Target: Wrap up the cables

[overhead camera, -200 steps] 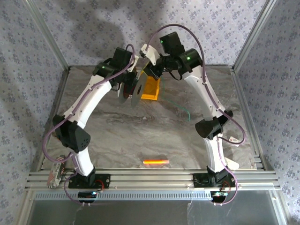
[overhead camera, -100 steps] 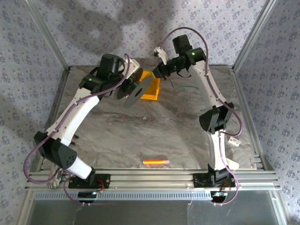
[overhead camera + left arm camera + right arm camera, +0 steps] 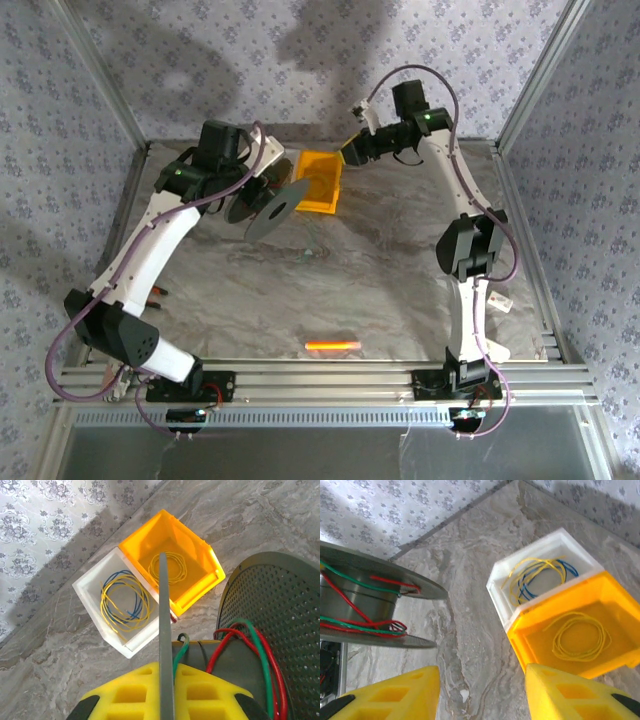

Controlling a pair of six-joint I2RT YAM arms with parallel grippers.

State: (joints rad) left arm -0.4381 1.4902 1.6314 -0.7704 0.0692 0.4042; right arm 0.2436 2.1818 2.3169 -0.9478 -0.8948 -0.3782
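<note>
The grey spool hangs above the table's back left, and my left gripper is shut on it. In the left wrist view the yellow fingers clamp the thin grey flange edge-on. The green cable runs over the spool core beside red wire. A faint stretch of green cable lies on the table below the spool. My right gripper stands open by the bins, apart from the spool, with bare table between its fingers.
A yellow bin and an adjoining white bin hold yellow and blue coiled wire loops at the back centre. An orange strip lies near the front edge. Aluminium frame posts and patterned walls enclose the table.
The left arm swung the spool a little left and toward the front. The right gripper drew away from the spool toward the back right, and the green cable no longer trails to the right.
</note>
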